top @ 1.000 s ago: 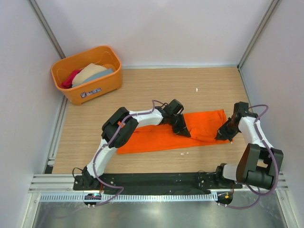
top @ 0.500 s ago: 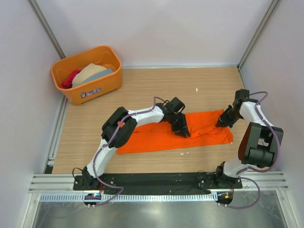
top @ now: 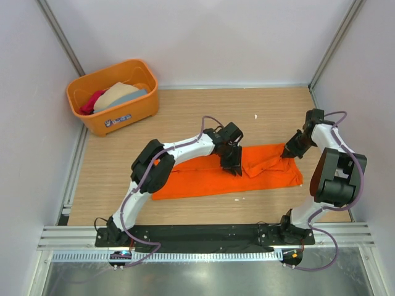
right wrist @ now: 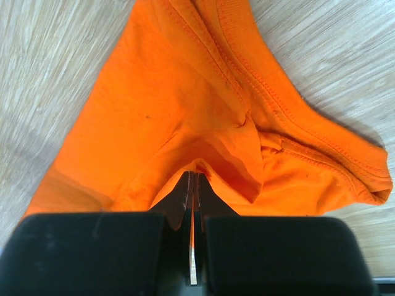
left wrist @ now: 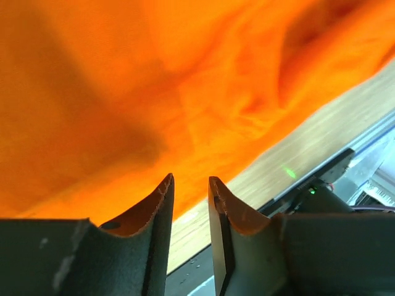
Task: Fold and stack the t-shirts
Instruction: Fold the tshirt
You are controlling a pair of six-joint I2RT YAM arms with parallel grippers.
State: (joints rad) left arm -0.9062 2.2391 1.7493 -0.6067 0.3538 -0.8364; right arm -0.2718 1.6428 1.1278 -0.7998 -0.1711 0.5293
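We see the orange t-shirt (top: 197, 180) lying lengthwise on the surface (top: 185, 117), nearer its front edge. The left hand (top: 233, 169) stands at its middle, fingers slightly apart; the right hand (top: 288, 154) is clamped on cloth at its right end.

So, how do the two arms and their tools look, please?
Left arm and right arm: white links, bulky black joints, a thin purple cable looping along each. Left tool and right tool each have two black fingers tapering to points.
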